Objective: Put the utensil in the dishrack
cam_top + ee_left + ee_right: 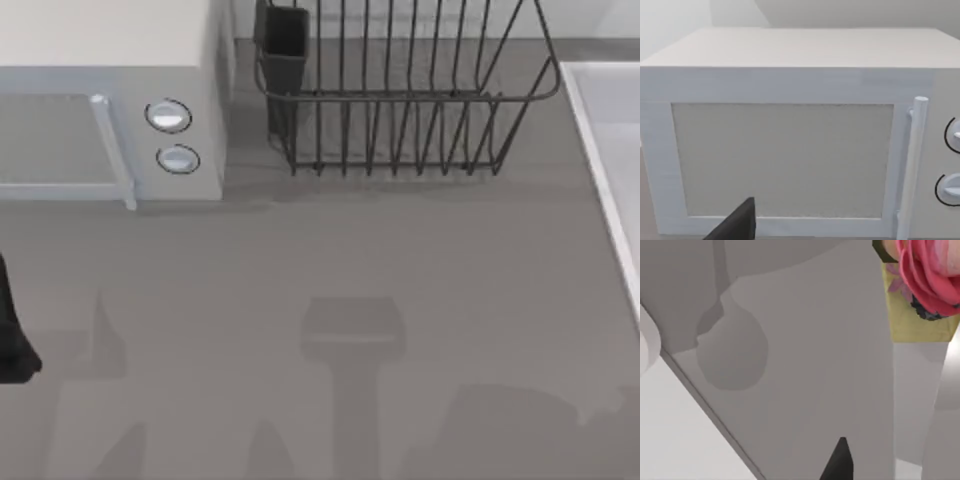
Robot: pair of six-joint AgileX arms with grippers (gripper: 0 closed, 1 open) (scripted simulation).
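Flanking bare table (400,260): microwave (110,100), dishrack (400,110)

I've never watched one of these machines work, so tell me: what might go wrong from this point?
The dishrack stands close beside the microwave, so an arm reaching for the rack might bump that box or its door handle. The rack's thin upright bars could also catch a utensil on the way in. The left gripper sits at the table's left edge, far from the rack.
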